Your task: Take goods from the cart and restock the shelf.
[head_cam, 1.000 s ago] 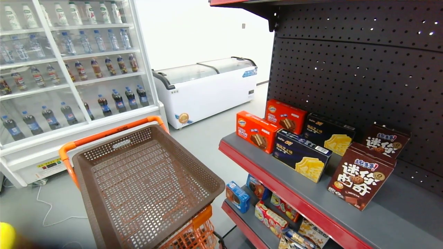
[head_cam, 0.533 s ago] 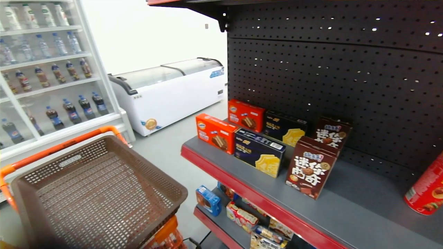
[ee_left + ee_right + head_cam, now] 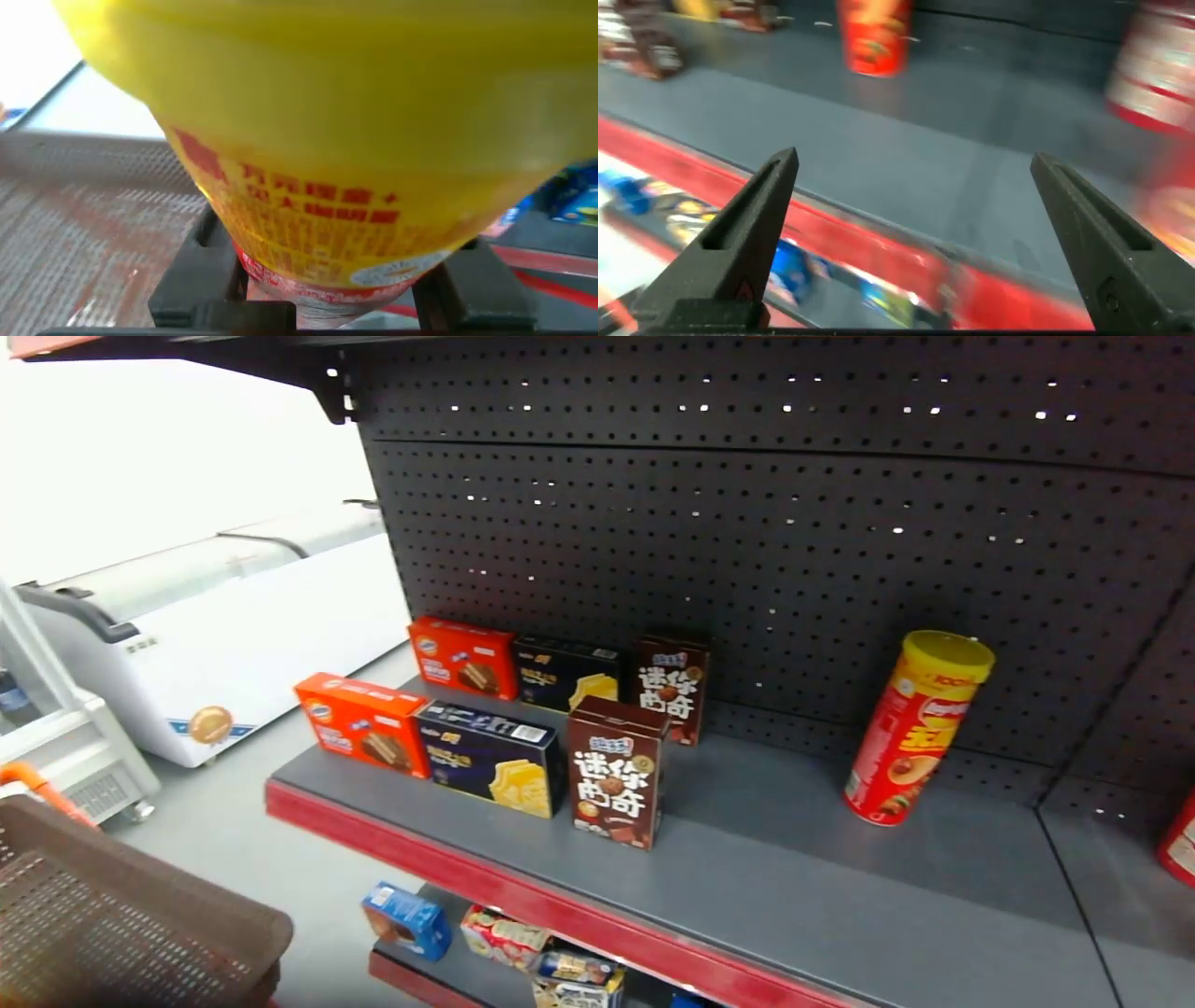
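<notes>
Clamping a yellow can (image 3: 327, 112) are the left gripper (image 3: 327, 280) jaws; right gripper (image 3: 915, 166) jaws stand wide before the shelf (image 3: 990, 121).

1. Boxes (image 3: 490, 761) stand in two rows on the left part of the shelf (image 3: 803, 887).
2. A can (image 3: 918, 728) stands farther right on the shelf, near its back.
3. The cart basket (image 3: 121, 924) sits off the shelf's left end.
4. Packets (image 3: 504, 933) lie beneath the shelf.
</notes>
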You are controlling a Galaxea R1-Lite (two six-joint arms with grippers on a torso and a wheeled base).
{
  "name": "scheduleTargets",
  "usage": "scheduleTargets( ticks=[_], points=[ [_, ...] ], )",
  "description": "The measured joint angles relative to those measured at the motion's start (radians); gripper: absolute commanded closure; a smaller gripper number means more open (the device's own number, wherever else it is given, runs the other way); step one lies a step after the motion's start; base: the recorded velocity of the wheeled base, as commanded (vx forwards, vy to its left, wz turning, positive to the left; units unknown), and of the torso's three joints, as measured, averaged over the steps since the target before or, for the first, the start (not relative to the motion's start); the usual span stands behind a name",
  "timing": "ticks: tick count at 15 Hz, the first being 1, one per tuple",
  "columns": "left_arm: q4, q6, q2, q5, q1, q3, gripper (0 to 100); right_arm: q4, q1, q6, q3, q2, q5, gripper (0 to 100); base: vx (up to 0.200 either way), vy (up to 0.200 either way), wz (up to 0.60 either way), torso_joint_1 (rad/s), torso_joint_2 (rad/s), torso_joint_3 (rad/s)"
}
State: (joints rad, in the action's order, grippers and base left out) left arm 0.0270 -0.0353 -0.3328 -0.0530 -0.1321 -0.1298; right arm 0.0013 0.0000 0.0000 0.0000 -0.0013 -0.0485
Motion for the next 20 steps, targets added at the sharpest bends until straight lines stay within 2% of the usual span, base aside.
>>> scheduleTargets(
  ticks=[5, 20],
  points=[
    [0.0, 0.001, -0.002, 0.001, 0.0, 0.001, 100, 0.0, 0.0, 0.0, 0.0, 0.0, 0.0, 0, 0.0, 0.0, -0.6, 0.002, 0.0, 0.004],
    [0.001, 0.008, -0.003, 0.001, 0.003, -0.022, 100, 0.001, 0.0, 0.0, 0.0, 0.0, 0.0, 0, 0.0, 0.0, -0.04, 0.0, 0.0, 0.0]
  ],
)
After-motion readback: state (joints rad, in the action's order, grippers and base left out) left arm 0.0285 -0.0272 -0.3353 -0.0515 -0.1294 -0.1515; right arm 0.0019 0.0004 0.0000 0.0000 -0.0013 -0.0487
